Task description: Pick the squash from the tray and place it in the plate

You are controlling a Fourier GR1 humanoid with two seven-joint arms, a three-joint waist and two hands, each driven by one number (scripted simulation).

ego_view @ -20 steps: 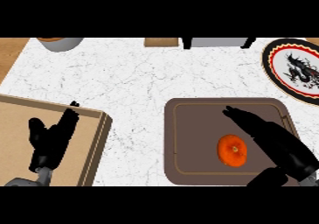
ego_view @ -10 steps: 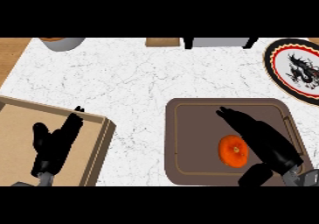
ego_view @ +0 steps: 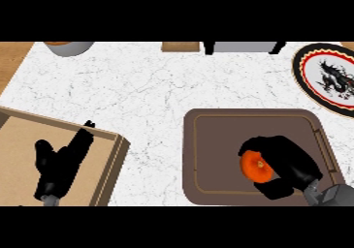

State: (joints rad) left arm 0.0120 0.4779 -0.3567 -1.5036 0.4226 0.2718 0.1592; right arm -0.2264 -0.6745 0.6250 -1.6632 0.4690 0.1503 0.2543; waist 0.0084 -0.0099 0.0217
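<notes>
An orange, round squash (ego_view: pixel 254 166) lies in the brown tray (ego_view: pixel 215 145) at the lower right of the head view. My right hand (ego_view: pixel 288 162) lies over its right side, fingers curled above it and thumb below it, hiding part of it. The plate (ego_view: pixel 329 77), white with a red and black rim and a black dragon figure, sits at the far right, beyond the tray and cut by the view's edge. My left hand (ego_view: pixel 59 164) rests open, fingers up, over the wooden board at the lower left.
A wooden board (ego_view: pixel 22 150) covers the lower left corner of the marble counter (ego_view: pixel 158 92). A grey bowl (ego_view: pixel 68 47), a small wooden block (ego_view: pixel 181 46) and a grey appliance (ego_view: pixel 240 47) line the far edge.
My right hand has moved left and bent its fingers round the squash, which has stayed in the tray. The left hand has barely shifted.
</notes>
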